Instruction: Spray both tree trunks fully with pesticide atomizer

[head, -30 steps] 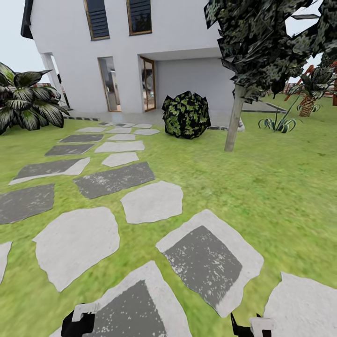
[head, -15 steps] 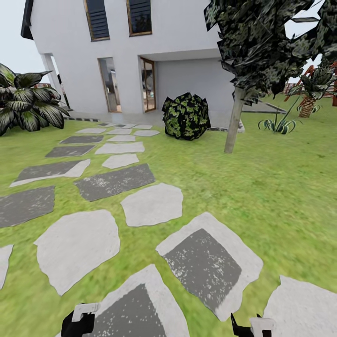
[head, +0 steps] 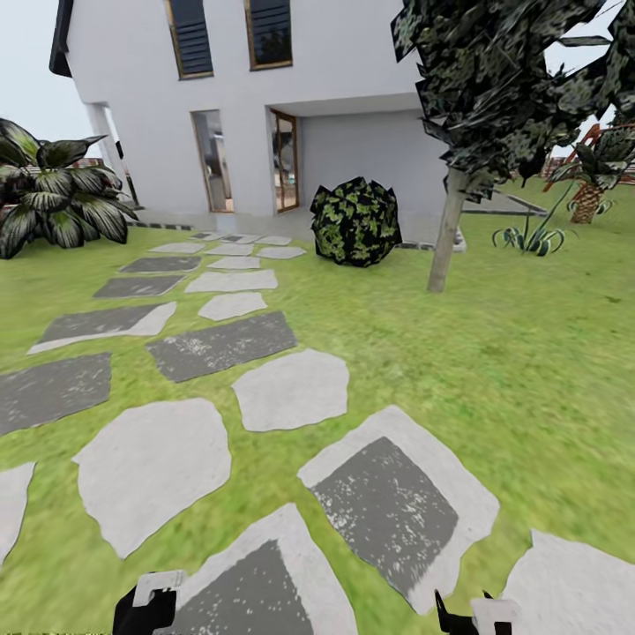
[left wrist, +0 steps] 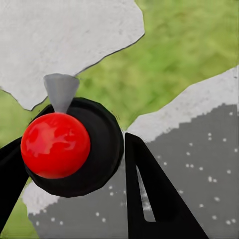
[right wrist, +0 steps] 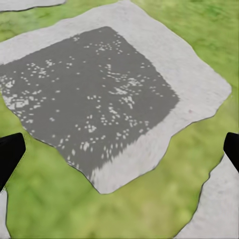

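Observation:
My left gripper (left wrist: 74, 164) is shut on the pesticide atomizer (left wrist: 74, 149), a dark round body with a red ball on top and a grey cone nozzle, held between two black fingers (left wrist: 154, 199). In the head view the left gripper (head: 150, 607) sits at the lower edge over a paving stone. My right gripper (right wrist: 119, 149) is open and empty, its fingertips at the far sides of the right wrist view, above a grey and white stone (right wrist: 94, 94); it also shows low in the head view (head: 476, 617). One of the two grey-beige tree trunks is in view, right of the round bush.
A stepping-stone path (head: 220, 344) crosses the lawn (head: 494, 353) toward a white house (head: 265, 97). A black-leaved tree on a thin stem (head: 445, 234), a round bush (head: 355, 222), a broad-leaved plant (head: 53, 198) and a short palm (head: 586, 201) stand around it.
The whole head view has shifted a little, so the camera has moved. Both grippers keep their places in the picture.

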Motion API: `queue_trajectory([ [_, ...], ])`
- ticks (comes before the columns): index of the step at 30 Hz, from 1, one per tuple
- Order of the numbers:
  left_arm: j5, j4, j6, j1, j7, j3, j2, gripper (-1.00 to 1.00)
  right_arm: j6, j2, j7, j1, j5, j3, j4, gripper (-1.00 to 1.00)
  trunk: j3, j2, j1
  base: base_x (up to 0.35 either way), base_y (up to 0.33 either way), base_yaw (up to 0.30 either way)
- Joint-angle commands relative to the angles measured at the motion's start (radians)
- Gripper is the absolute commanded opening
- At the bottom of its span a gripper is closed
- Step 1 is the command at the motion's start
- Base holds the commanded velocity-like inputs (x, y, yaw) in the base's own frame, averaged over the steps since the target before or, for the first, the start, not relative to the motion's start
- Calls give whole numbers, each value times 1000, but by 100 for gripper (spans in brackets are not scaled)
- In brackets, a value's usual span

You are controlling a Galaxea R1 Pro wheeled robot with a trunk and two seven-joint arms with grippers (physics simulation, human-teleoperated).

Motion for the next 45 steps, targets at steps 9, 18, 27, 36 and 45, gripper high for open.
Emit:
queue_trajectory([
  [9, 1, 1, -3, -1, 0, 4, -1, -100, -3, 0, -1, 0, -3, 1, 0, 100, 21, 49, -27, 0, 0, 248],
  [18, 1, 0, -5, -1, 0, 4, -3, -100, -3, 1, -1, 0, -3, 1, 0, 100, 21, 49, -27, 0, 0, 276],
  [27, 1, -1, -5, -1, 0, 4, -5, -100, -3, 1, -1, 0, -3, 1, 0, 100, 21, 49, -27, 0, 0, 277],
  [36, 1, 0, -4, -1, 0, 4, -5, -100, -3, 1, -1, 0, -3, 1, 2, 100, 21, 49, -27, 0, 0, 277],
  [45, 2, 0, -3, -1, 0, 5, -5, -100, -3, 1, -2, 0, -3, 1, 2, 100, 21, 49, -27, 153, 0, 277],
])
